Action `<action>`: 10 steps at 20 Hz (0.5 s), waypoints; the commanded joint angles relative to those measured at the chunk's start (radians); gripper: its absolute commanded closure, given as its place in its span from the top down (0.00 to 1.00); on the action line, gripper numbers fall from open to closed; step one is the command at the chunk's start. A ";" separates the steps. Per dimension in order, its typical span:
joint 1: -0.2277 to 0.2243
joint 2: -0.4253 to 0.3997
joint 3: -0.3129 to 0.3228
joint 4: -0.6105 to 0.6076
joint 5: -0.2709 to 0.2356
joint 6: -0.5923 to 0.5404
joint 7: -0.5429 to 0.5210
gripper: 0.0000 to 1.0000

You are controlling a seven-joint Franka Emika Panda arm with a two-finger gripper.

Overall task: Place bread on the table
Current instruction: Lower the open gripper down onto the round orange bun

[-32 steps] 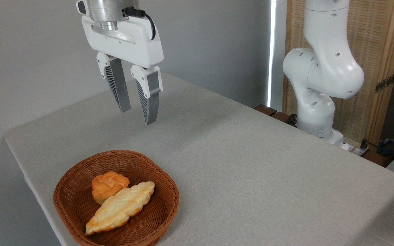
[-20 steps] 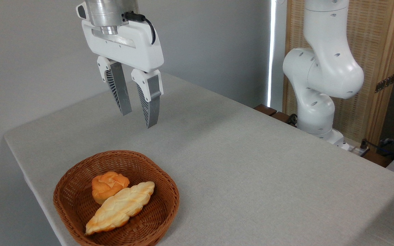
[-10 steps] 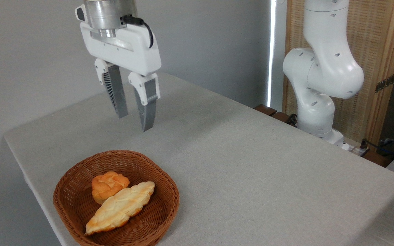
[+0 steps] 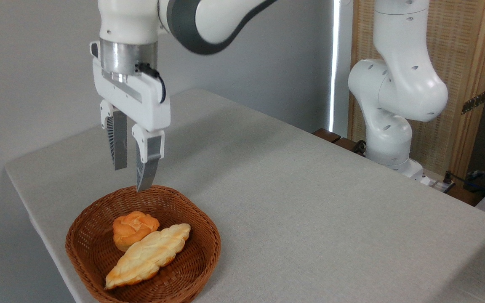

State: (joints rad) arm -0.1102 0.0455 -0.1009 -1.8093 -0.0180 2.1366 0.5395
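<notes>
1. The claw [image 4: 132,179] hangs over the far rim of the wicker basket [image 4: 86,256], fingers pointing down, spread wide with a clear gap and nothing between them.
2. The bread [image 4: 132,228], the small orange swirly bun, sits inside the basket at the near left of the counter [image 4: 310,210].
3. A longer pale braided loaf [image 4: 150,254] lies right against the bun on its near side.
4. The arm's white base [image 4: 387,143] stands at the far right edge of the counter.
</notes>
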 commanded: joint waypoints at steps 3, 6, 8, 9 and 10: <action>0.004 0.022 -0.010 -0.067 0.015 0.126 0.147 1.00; 0.006 0.031 -0.010 -0.105 0.015 0.190 0.262 1.00; 0.006 0.042 -0.010 -0.114 0.019 0.203 0.325 1.00; 0.006 0.051 -0.010 -0.114 0.021 0.203 0.333 1.00; 0.006 0.060 -0.010 -0.114 0.033 0.209 0.336 1.00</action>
State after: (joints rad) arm -0.1069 0.0968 -0.1101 -1.9097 -0.0176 2.3160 0.8385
